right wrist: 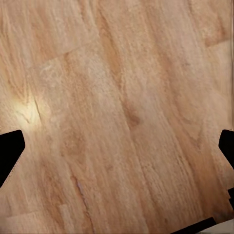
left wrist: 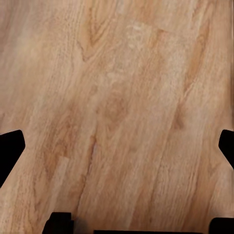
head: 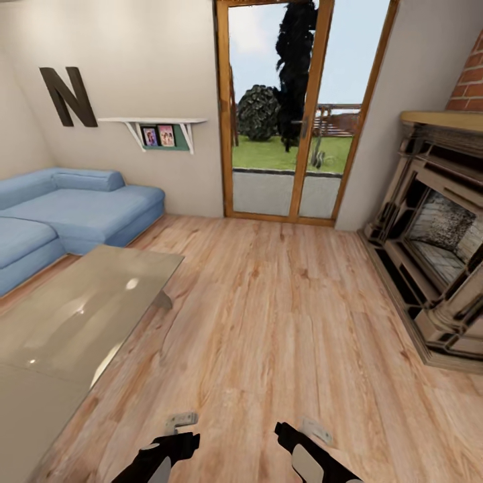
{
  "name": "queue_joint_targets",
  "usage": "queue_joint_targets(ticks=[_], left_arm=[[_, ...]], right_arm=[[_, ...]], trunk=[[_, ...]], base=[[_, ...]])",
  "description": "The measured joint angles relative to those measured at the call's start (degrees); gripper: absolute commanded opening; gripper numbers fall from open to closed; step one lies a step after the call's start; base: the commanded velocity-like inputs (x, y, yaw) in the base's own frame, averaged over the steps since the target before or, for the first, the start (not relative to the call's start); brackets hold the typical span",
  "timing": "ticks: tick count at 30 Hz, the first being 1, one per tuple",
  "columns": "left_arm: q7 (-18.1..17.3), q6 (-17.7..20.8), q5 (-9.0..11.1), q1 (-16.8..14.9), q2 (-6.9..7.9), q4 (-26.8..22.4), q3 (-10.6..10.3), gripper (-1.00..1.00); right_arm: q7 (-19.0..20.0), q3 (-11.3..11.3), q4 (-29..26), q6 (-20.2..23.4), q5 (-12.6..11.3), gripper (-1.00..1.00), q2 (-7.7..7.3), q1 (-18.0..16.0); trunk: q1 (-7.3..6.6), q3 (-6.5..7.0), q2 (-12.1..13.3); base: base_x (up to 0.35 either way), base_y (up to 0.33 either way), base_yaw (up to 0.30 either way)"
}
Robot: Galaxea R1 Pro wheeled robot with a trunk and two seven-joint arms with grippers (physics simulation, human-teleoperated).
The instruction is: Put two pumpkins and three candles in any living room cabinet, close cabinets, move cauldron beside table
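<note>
We are facing the glass table [head: 80,315] on wood floor [head: 282,322]; sofa [head: 74,208] behind it, fireplace [head: 436,255] well apart. Left gripper [left wrist: 117,146] and right gripper [right wrist: 117,151] are hanging wide-jawed, empty.

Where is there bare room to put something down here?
The glass table top looks bare. The wood floor is open between the table, the fireplace and the glass door. It is tighter between the table and the blue sofa.

Bright daylight from glass door [head: 288,107]; glare on table [head: 80,315]; soft renders
</note>
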Motion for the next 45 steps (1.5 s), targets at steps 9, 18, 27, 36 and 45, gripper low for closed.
queue_joint_targets(ticks=[9, 18, 27, 36, 45], left_arm=[[0.0, 0.0, 0.0, 0.0, -0.08, 0.0, 0.0, 1.00], [0.0, 0.0, 0.0, 0.0, -0.09, 0.0, 0.0, 1.00], [0.0, 0.0, 0.0, 0.0, -0.09, 0.0, -1.0, 1.00], [0.1, 0.0, 0.0, 0.0, -0.09, 0.0, -1.5, 1.00], [0.1, 0.0, 0.0, 0.0, -0.09, 0.0, -1.5, 1.00]], right_arm=[[0.0, 0.0, 0.0, 0.0, -1.3, 1.00, -0.06, 0.0], [-0.1, 0.0, 0.0, 0.0, -1.4, 1.00, -0.05, 0.0], [-0.1, 0.0, 0.1, -0.1, -1.4, 1.00, -0.06, 0.0], [0.0, 0.0, 0.1, -0.1, -4.1, 1.00, -0.06, 0.0], [0.0, 0.0, 0.1, 0.3, -10.5, 1.00, -2.31, 0.0]], trunk=[[0.00, 0.54, 0.0], [0.00, 1.09, 0.0], [0.00, 1.63, 0.0], [0.00, 2.17, 0.0], [0.00, 2.69, 0.0]], base=[[0.000, 0.000, -0.229], [0.000, 0.000, -0.229], [0.000, 0.000, -0.229], [0.000, 0.000, -0.229], [0.000, 0.000, -0.235]])
